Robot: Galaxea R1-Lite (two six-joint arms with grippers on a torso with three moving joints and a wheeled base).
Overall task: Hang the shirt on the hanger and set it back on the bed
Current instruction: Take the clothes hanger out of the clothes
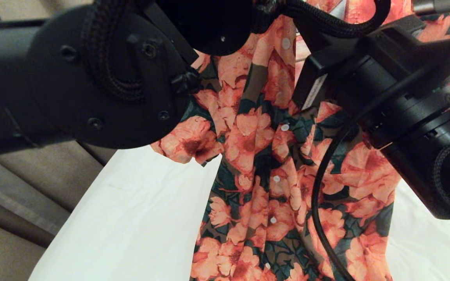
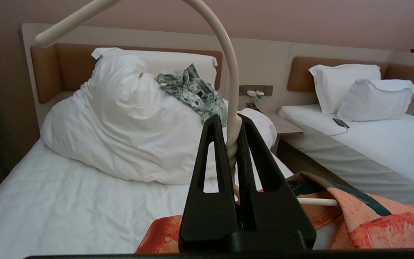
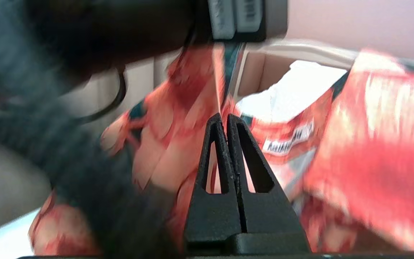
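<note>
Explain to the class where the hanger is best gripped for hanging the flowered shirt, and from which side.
Probably the straight neck of the hanger, just under its curved hook, approached from the shirt side below. There the left tool is shut on it now: the wire is thin and twisted there, and the hook arches clear above the shirt.

Lettering visible: dark print on a white neck label (image 3: 289,139) sewn inside the shirt (image 3: 379,151), seen in the right wrist view. Too blurred to read. White sticker (image 1: 313,93) on the right arm's housing in the head view, print illegible.
</note>
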